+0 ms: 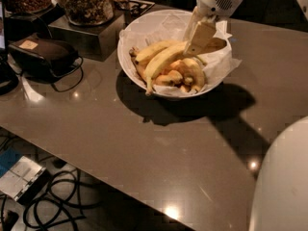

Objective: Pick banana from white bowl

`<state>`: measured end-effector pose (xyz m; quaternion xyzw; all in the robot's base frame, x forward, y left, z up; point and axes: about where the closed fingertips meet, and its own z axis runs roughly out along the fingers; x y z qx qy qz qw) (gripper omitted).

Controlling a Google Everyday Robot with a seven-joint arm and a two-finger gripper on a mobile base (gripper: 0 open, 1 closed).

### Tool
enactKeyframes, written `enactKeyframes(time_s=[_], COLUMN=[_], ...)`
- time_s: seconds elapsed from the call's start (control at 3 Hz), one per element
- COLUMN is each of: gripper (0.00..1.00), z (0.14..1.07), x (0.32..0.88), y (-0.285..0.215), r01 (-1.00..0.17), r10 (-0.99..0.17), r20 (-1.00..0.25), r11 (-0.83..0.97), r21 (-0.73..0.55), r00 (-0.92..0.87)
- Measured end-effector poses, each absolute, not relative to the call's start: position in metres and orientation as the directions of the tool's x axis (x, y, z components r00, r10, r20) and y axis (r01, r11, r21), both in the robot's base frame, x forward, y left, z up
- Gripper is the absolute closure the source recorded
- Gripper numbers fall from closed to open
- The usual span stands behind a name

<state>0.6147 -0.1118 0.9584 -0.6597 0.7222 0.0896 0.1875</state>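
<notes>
One tool (199, 37) is hovering over the right half of the white bowl (139, 28), at the banana's (161, 61) upper-right end; can't tell whether it's open or closed. The banana is lying inside the bowl w/ its long axis running down-left from the tool.

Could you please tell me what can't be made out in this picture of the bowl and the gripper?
1. Camera view: part of the banana near its far end is covered by the gripper, which hangs over the white bowl's right side.
2. Camera view: whether the gripper touches the banana; its own body hides the contact.
3. Camera view: the jar's top is cut off by the upper edge.
</notes>
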Motion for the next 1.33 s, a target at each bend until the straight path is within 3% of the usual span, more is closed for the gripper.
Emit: enactKeyframes(time_s=[1.33], gripper=[1.0], z=[1.037], x=[0.583], y=[-0.101], r01=[-0.976], r10=[-0.82], r20=[-0.56], r11=[0.011], r21=[-0.216], r00=[0.115])
